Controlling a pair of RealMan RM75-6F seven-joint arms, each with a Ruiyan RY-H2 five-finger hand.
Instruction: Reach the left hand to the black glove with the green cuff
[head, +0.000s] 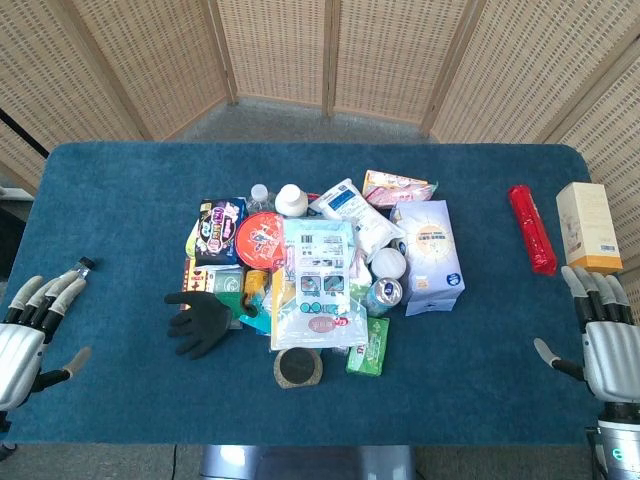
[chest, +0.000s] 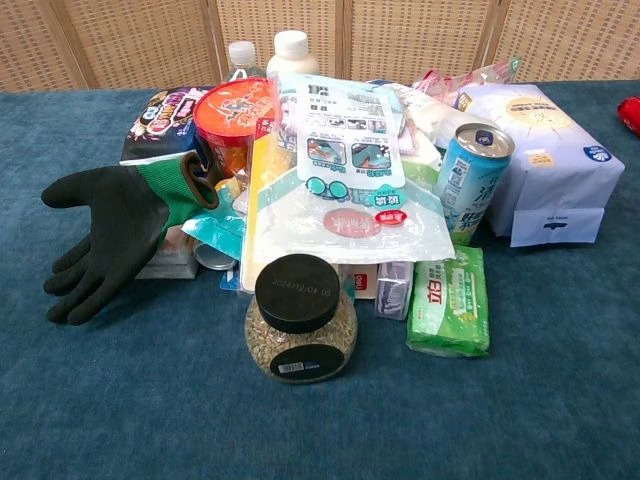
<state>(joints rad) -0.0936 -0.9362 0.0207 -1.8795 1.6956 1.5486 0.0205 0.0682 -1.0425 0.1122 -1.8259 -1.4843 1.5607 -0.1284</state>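
Note:
The black glove (head: 200, 320) with a green cuff (head: 226, 283) lies flat at the left edge of the pile, fingers toward the table's left edge; in the chest view the glove (chest: 105, 235) fills the left side. My left hand (head: 35, 325) rests at the table's front-left corner, fingers spread and holding nothing, well to the left of the glove. Over at the front-right corner my right hand (head: 600, 335) is open too, far from the pile. Neither hand shows in the chest view.
The pile beside the glove holds a large plastic pouch (head: 318, 280), a red noodle cup (head: 260, 238), a drink can (chest: 473, 175), a seed jar (chest: 298, 320), a green pack (chest: 450, 300) and a tissue pack (head: 430, 255). A red tube (head: 532, 228) and a box (head: 590, 225) lie far right.

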